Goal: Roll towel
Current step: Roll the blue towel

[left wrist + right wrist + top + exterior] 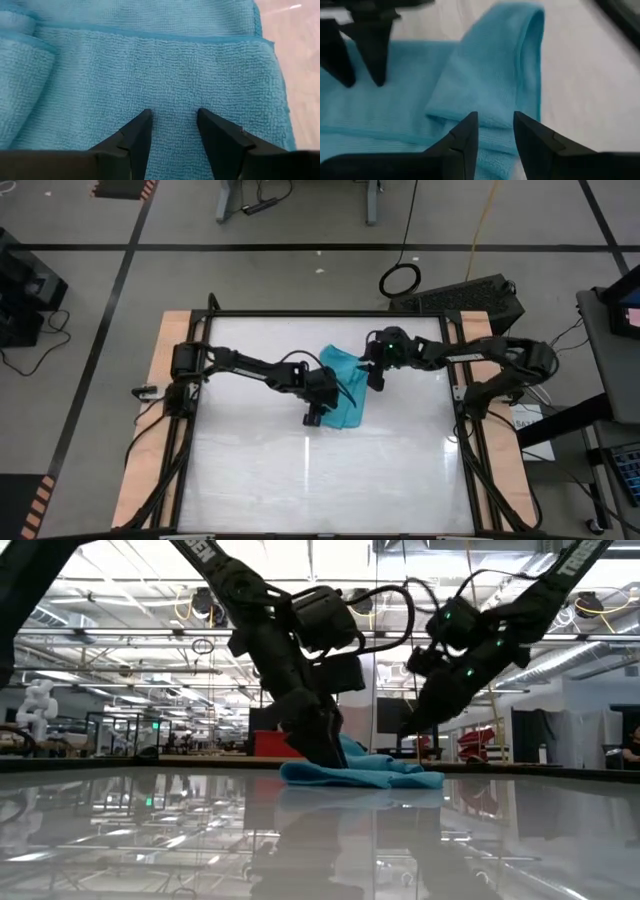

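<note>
L gripper (173,120) open over towel (150,65).

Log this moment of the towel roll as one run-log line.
task: roll towel | towel: partly folded, flat on table | left hand: open, over towel | right hand: open, at folded edge

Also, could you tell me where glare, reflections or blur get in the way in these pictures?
High view: pale streaks of glare on the glossy white table. Low view: the table mirrors the ceiling lights, the arms and the soft turquoise-blue towel. Right wrist view: the left gripper farther off looks soft. Left wrist view: the towel's weave is crisp.
</note>
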Robot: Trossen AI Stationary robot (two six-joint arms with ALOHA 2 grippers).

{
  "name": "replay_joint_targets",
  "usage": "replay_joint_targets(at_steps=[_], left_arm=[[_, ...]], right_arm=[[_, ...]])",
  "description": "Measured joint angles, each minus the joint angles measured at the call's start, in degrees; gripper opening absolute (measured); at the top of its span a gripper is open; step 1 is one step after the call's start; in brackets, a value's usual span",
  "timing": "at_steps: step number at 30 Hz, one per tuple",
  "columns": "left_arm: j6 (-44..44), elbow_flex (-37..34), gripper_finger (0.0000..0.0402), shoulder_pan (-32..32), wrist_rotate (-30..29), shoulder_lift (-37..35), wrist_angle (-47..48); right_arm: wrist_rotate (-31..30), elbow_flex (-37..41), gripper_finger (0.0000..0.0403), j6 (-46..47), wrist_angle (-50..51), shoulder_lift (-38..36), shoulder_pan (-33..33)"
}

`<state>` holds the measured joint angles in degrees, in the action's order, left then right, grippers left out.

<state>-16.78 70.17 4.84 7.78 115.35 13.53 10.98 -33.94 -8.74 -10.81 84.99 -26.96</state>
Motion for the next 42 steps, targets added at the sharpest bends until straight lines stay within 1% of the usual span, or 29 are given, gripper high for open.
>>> replay_joint_targets(at_steps=[7,13,17,18,21,25,30,33,38,40,42], left_arm=[[-0.04,-0.02,0.0170,-0.75,1.83,0.00,1.16],[-1.08,0.04,0.0170,-2.68,2.18,-0.09,4.67],[-1.91,0.13,0.0170,-3.94,2.09,-0.17,9.24],[-1.99,0.13,0.0170,-4.15,2.32,-0.17,10.91],[-2.14,0.11,0.0170,-4.74,2.64,-0.22,14.19],[-3.35,0.13,0.0170,-5.16,2.93,-0.31,17.22],[-5.52,0.11,0.0170,-5.25,2.90,-0.73,18.37],[-7.30,-0.13,0.0170,-5.29,2.67,-1.72,20.28],[-8.69,-0.35,0.0170,-4.69,2.15,-4.65,21.01],[-9.11,-0.37,0.0170,-4.28,1.57,-6.21,21.85],[-9.18,-0.34,0.0170,-3.96,1.49,-8.06,20.92]], right_arm=[[-0.99,-0.16,0.0113,0.77,-4.75,7.68,-0.74],[-9.93,-2.31,0.0113,-0.28,-1.28,12.04,-1.92],[-12.51,-2.60,0.0113,-0.23,-0.70,12.51,-2.57],[-14.02,-2.56,0.0113,-0.24,-0.52,12.33,-2.65],[-18.83,-2.49,0.0113,-1.09,0.73,11.34,-2.91],[-21.90,-2.38,0.0113,-1.78,2.82,9.81,-3.94],[-24.55,-2.22,0.0113,-1.30,7.46,6.91,-5.67],[-24.76,-2.20,0.0113,-1.23,10.30,3.54,-6.14],[-23.94,-2.22,0.0114,-0.71,14.40,-4.33,-5.59],[-21.58,-2.22,0.0114,-0.71,15.97,-7.87,-5.19],[-17.61,-2.22,0.0114,-0.74,17.04,-11.04,-4.65]])
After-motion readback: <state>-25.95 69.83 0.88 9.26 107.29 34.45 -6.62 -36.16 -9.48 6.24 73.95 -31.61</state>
